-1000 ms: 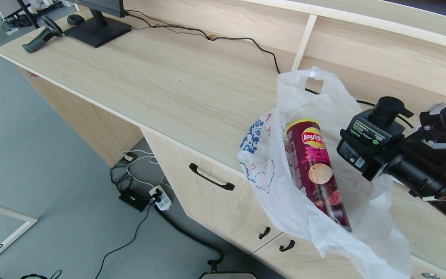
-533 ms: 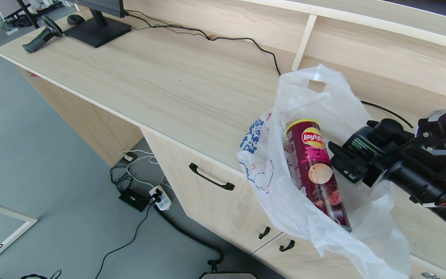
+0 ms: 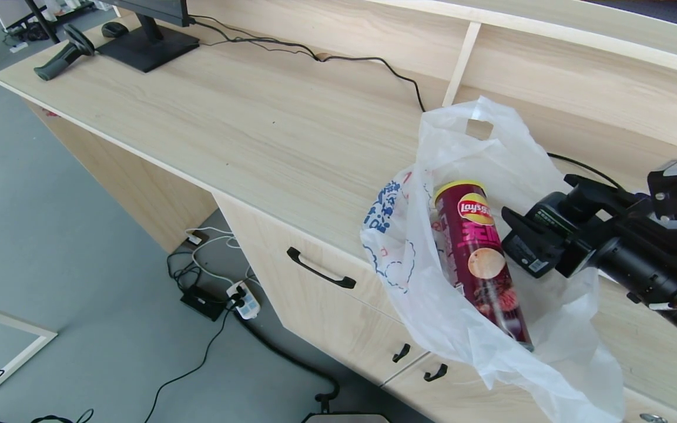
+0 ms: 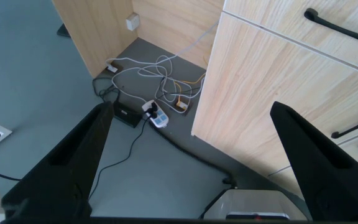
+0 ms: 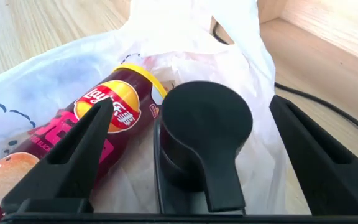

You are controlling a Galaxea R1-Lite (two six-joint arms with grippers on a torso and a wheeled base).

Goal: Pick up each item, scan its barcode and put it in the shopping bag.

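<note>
**Pump bottle at the bag's mouth**

The right claw (image 5: 187, 104) straddles the black pump bottle (image 3: 533, 242) in the shopping bag's (image 3: 494, 155) mouth, beside the chip can (image 3: 479, 258), near the desk's (image 3: 244, 129) front edge. It is open, not gripping. We judge bagging is under way; next, back out without snagging plastic.

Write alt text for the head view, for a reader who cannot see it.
The right hand, open, straddles a black pump bottle in the mouth of a white bag on a wooden counter. A red crisp can lies in the bag beside it. A scanner lies far left.
</note>
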